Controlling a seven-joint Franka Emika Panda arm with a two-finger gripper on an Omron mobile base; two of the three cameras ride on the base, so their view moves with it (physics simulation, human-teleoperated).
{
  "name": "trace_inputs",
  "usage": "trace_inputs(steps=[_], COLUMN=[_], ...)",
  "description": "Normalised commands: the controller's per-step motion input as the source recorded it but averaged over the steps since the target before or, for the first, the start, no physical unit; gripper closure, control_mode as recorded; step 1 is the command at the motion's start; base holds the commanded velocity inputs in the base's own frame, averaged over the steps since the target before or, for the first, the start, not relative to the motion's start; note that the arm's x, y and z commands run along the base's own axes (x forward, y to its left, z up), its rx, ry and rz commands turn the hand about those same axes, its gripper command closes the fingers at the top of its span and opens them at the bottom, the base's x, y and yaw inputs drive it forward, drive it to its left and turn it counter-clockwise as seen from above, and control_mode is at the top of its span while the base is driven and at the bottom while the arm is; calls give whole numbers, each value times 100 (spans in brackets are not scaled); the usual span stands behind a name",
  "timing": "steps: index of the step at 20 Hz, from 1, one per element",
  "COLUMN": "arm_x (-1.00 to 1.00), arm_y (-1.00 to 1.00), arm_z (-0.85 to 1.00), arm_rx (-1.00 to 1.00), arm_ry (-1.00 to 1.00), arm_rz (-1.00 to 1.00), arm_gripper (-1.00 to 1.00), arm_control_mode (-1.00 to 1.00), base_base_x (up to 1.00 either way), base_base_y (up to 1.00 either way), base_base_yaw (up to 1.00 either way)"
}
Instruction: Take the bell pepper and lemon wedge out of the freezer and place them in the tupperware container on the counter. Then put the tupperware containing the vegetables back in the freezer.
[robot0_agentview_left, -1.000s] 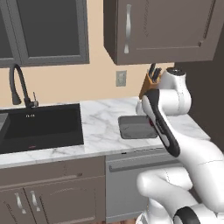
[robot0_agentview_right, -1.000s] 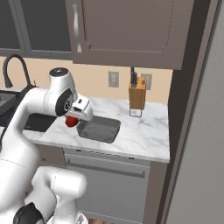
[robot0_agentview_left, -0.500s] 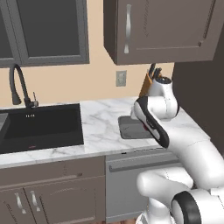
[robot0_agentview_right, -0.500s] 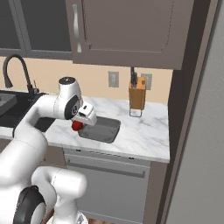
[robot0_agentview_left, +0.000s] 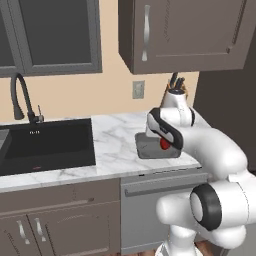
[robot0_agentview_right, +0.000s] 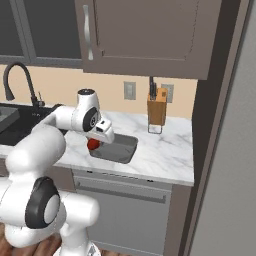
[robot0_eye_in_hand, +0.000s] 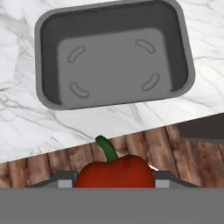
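Observation:
A glossy red bell pepper (robot0_eye_in_hand: 114, 171) with a green stem sits between my fingers; my gripper (robot0_agentview_right: 95, 143) is shut on it, and its red (robot0_agentview_left: 164, 144) also peeks out beside my forearm in the left base view. The grey tupperware container (robot0_eye_in_hand: 113, 54) lies empty on the white marble counter (robot0_agentview_right: 165, 150), just past the pepper. In the right base view the pepper (robot0_agentview_right: 92, 144) hangs over the near left rim of the container (robot0_agentview_right: 116, 149). The light-grey freezer (robot0_agentview_right: 230, 150) stands at the far right. The lemon wedge is out of view.
A black sink (robot0_agentview_left: 45, 145) with a dark curved faucet (robot0_agentview_left: 19, 95) lies left of the container. A wooden knife block (robot0_agentview_right: 156, 112) stands at the back of the counter. Brown-grey wall cabinets (robot0_agentview_left: 175, 32) hang above. A dishwasher front (robot0_agentview_right: 125, 210) sits below the counter edge.
My arm has swung down and towards the container with the pepper, which now hangs lower and closer to the tray's rim. The grip has stayed the same.

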Motion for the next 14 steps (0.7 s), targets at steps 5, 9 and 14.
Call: trace_inputs(steps=[5, 9, 14], arm_x=[45, 51, 47], arm_y=[-11, -16, -8], arm_z=[-28, -27, -28], arm_rx=[0, 1, 0], arm_ry=[9, 3, 0], arm_rz=[-2, -2, -1], arm_gripper=[100, 100, 100], arm_control_mode=[-100, -100, -100], base_base_x=[0, 0, 0], base_base_y=[0, 0, 0], base_base_yaw=[0, 0, 0])
